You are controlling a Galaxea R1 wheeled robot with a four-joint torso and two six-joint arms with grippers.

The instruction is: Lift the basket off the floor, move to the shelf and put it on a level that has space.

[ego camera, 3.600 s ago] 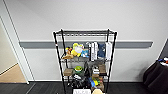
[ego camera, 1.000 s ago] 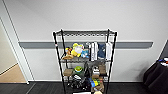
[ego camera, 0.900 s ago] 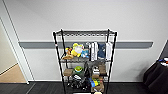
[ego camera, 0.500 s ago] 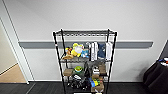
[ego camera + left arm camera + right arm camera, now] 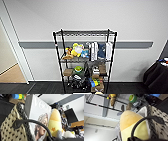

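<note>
The shelf (image 5: pixel 110 60) stands against the white wall straight ahead, and its top level (image 5: pixel 85 32) is bare wire. Lower tiers hold plush toys, white books and boxes. The cream basket (image 5: pixel 8 130) with its dark braided rim hangs close to my left wrist, carrying a Vogue magazine (image 5: pixel 38 115) and a yellow plush (image 5: pixel 55 122). Its dark handle (image 5: pixel 31 120) arches up into my left gripper (image 5: pixel 50 138). From the right wrist I see the basket (image 5: pixel 160 130) too, and its other handle (image 5: pixel 144 119) runs into my right gripper (image 5: pixel 132 139). The floor (image 5: pixel 37 88) is dark carpet.
A doorway with a light wooden floor (image 5: pixel 10 72) opens at the left. At the right stands a table under a dark cloth (image 5: pixel 157 77). A grey rail (image 5: pixel 37 44) runs along the wall behind the rack. Rack wires (image 5: pixel 99 105) show well beyond the right wrist.
</note>
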